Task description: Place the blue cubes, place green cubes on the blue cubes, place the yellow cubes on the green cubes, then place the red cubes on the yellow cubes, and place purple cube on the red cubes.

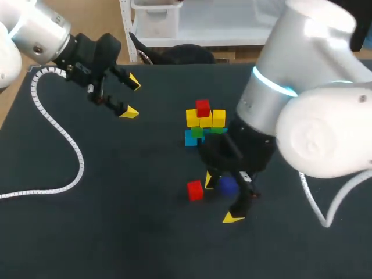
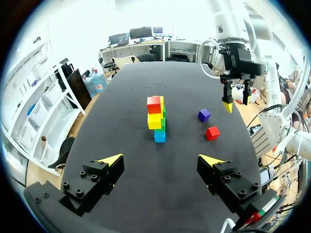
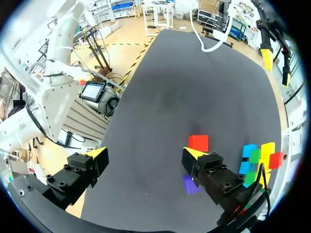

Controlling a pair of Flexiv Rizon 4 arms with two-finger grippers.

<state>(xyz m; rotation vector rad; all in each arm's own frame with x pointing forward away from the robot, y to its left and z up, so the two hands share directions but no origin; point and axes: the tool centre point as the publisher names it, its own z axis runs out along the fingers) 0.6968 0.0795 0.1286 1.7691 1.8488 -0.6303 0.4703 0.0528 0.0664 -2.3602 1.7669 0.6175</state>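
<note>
Head view: stack point(image 1: 201, 125) stood just ahead of the right gripper point(image 1: 221, 198), on the table point(image 1: 116, 221). Blue cubes point(image 1: 190, 139) were at the bottom, green cubes point(image 1: 197, 132) on them, yellow cubes point(image 1: 206, 120) above those, and one red cube point(image 1: 202, 107) on top.

Second red cube point(image 1: 195, 190) lay loose on the table, below one fingertip of the right gripper. Purple cube point(image 1: 228, 185) also lay loose, well below that same finger and partly hidden by it in the right wrist view.

Right gripper was spread wide and held nothing. The finger was clear of the purple cube. Left gripper point(image 1: 131, 96) was well apart from the stack, above the table, fingers wide apart with nothing between them.

Judgement: the blue, green and yellow layers were done and the red layer was half done. Left to do: put the loose red cube onto the yellow, then the purple cube on the reds. Right gripper looked placed to take either loose cube.
</note>
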